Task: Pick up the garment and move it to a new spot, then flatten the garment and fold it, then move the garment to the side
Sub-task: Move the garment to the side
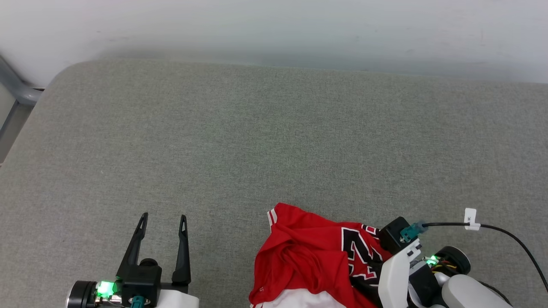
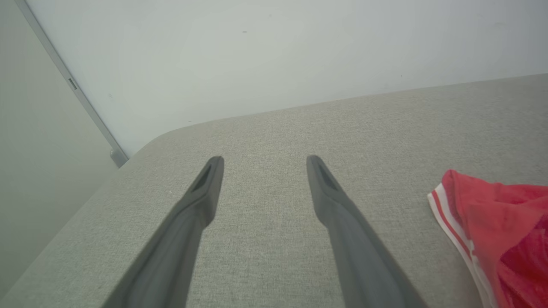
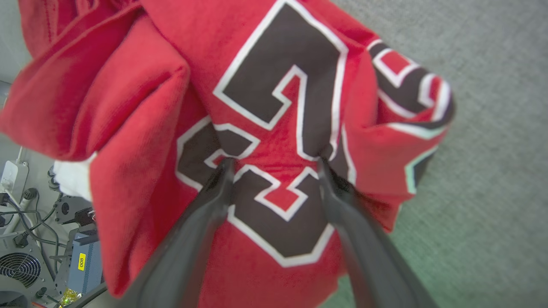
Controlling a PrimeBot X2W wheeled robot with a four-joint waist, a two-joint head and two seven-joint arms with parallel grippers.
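Note:
The garment (image 1: 308, 252) lies crumpled at the near edge of the grey cloth-covered surface, red with a black white-outlined number and a white part at the bottom. In the left wrist view the garment (image 2: 501, 226) shows its striped trim at the right. My right gripper (image 3: 275, 162) is open, both fingertips pressed into the garment (image 3: 274, 85) on its number, with a span of cloth between them. In the head view only that arm's pale wrist (image 1: 398, 265) shows, over the garment's right side. My left gripper (image 1: 164, 217) (image 2: 264, 160) is open and empty, left of the garment.
The grey surface (image 1: 257, 137) runs back to a pale wall (image 1: 274, 25), with a rounded far-left corner. A grey metal frame (image 1: 17, 90) stands off that corner. A black cable with a white tag (image 1: 471, 219) trails from my right wrist. Equipment and cables (image 3: 25, 256) sit below the near edge.

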